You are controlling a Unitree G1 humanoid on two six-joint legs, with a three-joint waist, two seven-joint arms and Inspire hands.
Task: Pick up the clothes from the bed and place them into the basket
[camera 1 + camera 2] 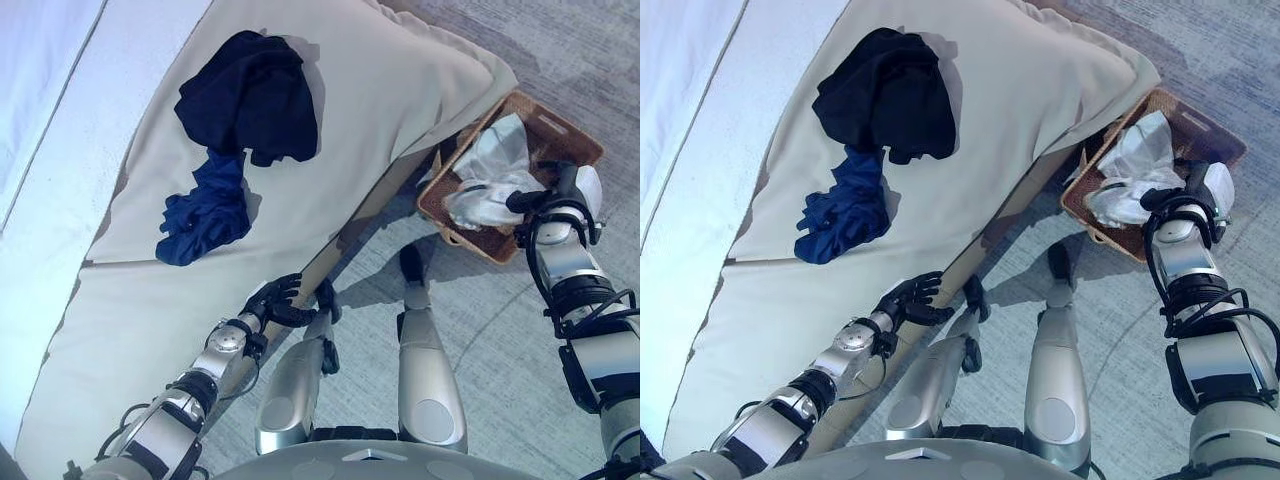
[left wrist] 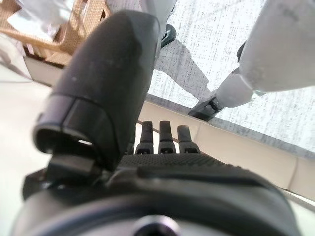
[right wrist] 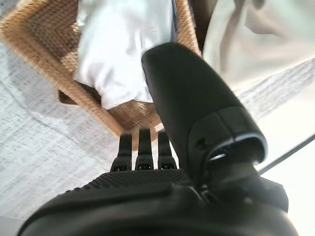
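A black garment [image 1: 250, 95] and a blue garment [image 1: 205, 210] lie bunched together on the beige bed [image 1: 390, 100]. A wicker basket [image 1: 562, 122] stands on the floor to the right of the bed, with a white garment [image 1: 495, 160] in it. My right hand [image 1: 558, 195] is open and empty above the basket's near edge. The right wrist view shows its fingers [image 3: 140, 147] straight over the basket [image 3: 39, 44] and the white garment [image 3: 123, 44]. My left hand [image 1: 280, 298] is open and empty at the bed's near edge, short of the blue garment.
The bed's near edge [image 1: 350, 215] runs diagonally between the two hands. Grey carpet [image 1: 600, 60] surrounds the basket. A white surface [image 1: 50, 120] lies beyond the bed on the left.
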